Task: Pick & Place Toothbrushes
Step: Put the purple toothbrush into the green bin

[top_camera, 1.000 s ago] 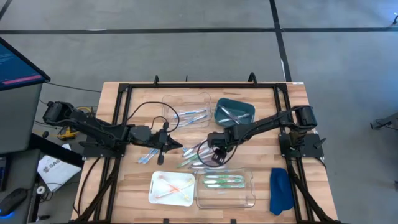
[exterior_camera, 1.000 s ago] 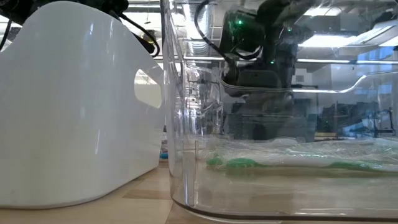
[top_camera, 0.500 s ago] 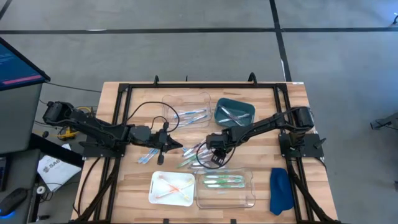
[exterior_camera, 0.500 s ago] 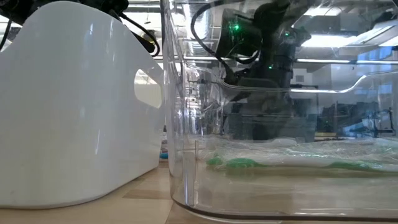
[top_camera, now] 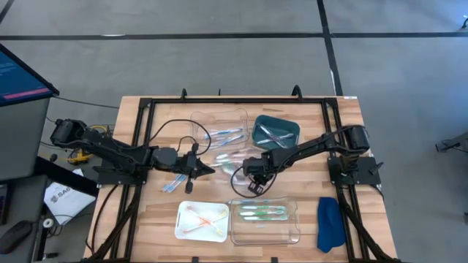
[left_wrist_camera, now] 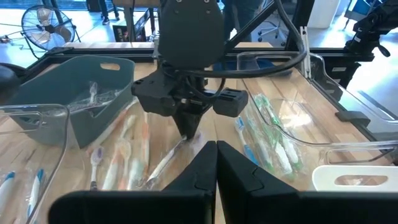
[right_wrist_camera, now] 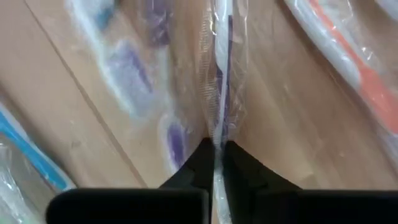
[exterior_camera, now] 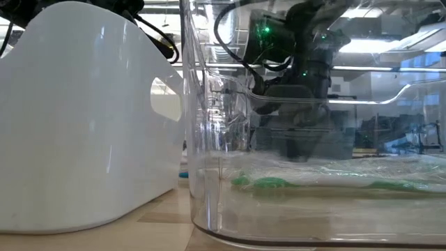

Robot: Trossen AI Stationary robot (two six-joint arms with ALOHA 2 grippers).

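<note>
From above, a wooden table stands on a grey floor. On it are four containers: a clear tray at the far side with blue toothbrushes, a teal bin beside it with pale ones, a white tray at the near side with orange ones, and a second clear tray on its right with green ones. I cannot count them exactly. Loose toothbrushes lie in the middle, and a blue cloth lies near the right corner. The right gripper is low over the middle; the left gripper waits just left of the pile.

At table height, the white tray and the green toothbrushes fill the view.

The left wrist view shows the left jaws closed and empty.

The right wrist view shows the right jaws closed on a purple wrapped toothbrush.
</note>
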